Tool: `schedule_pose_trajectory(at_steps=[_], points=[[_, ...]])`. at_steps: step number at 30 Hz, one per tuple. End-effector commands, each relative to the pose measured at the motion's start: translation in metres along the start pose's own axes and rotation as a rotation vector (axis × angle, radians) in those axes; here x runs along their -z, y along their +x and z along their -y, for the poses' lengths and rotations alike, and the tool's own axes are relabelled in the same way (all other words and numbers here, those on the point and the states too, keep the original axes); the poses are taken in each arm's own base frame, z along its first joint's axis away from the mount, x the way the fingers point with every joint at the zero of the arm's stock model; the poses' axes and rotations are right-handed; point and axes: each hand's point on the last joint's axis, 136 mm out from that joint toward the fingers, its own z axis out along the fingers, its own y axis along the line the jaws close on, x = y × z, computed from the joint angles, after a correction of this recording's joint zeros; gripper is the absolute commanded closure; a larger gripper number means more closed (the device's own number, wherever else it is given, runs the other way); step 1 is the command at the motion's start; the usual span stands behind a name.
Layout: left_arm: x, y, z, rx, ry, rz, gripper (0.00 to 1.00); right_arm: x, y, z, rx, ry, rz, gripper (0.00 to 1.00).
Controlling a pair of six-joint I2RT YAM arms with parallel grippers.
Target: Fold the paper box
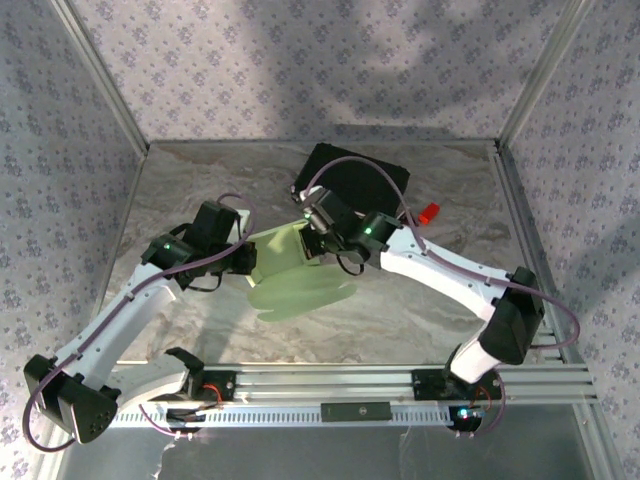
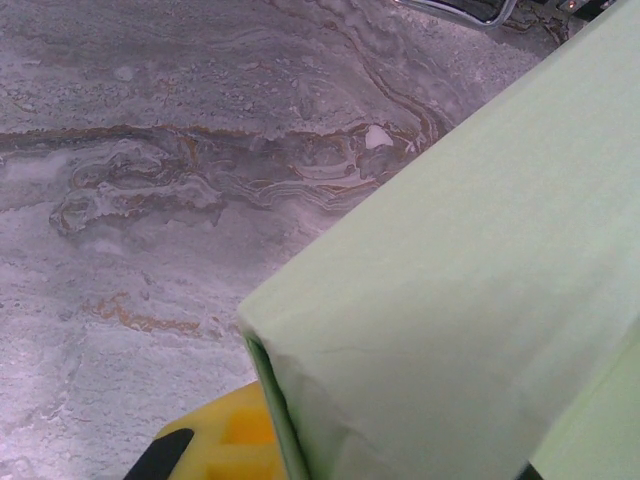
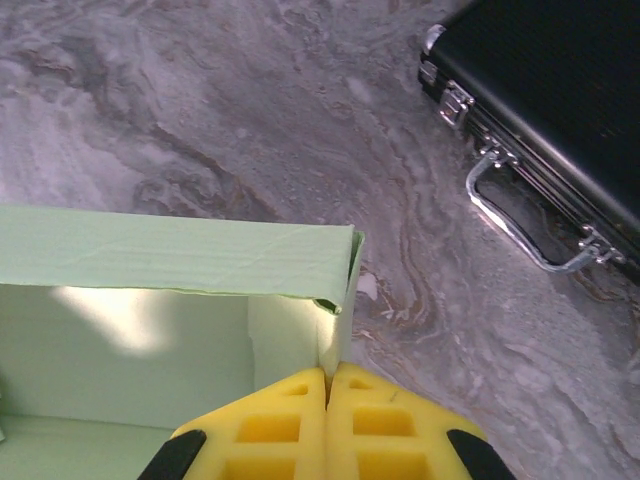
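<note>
The paper box (image 1: 300,275) is pale green card, partly folded, with walls standing and a rounded flap lying flat toward the near edge. It is held up above mid-table between both arms. My left gripper (image 1: 247,262) holds its left side. In the left wrist view one yellow finger (image 2: 225,440) presses against a card wall (image 2: 450,280), and the other finger is hidden behind the card. My right gripper (image 1: 313,243) holds the box's far right corner. In the right wrist view its gripper (image 3: 328,378) is shut on the end wall, beside the folded-over rim (image 3: 180,255).
A black hard case (image 1: 355,178) with metal latches and a handle (image 3: 520,235) lies just behind the box, close to the right gripper. A small red object (image 1: 430,212) sits to its right. Marbled tabletop (image 1: 200,180) lies open at the left and front.
</note>
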Motion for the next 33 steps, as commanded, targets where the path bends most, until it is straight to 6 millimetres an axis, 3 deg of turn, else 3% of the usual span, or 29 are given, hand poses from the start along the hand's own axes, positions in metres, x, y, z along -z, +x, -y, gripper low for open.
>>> schedule_pose_trajectory(at_steps=[1, 7, 15, 26, 33], points=[[0.029, -0.032, 0.052, -0.07, 0.241, 0.135, 1.0, -0.008, 0.008, -0.004, 0.024, 0.07, -0.029, 1.0], [0.03, -0.032, 0.051, -0.069, 0.239, 0.139, 1.0, -0.006, 0.009, -0.01, 0.046, 0.071, -0.031, 1.0], [0.033, -0.034, 0.049, -0.046, 0.262, 0.16, 1.0, 0.007, 0.003, -0.029, -0.016, -0.324, -0.04, 1.0], [0.033, -0.036, 0.047, -0.024, 0.281, 0.161, 1.0, 0.019, 0.006, -0.006, -0.081, -0.475, -0.045, 0.92], [0.033, -0.037, 0.047, -0.024, 0.278, 0.16, 1.0, 0.023, 0.007, -0.011, -0.089, -0.553, -0.05, 0.84]])
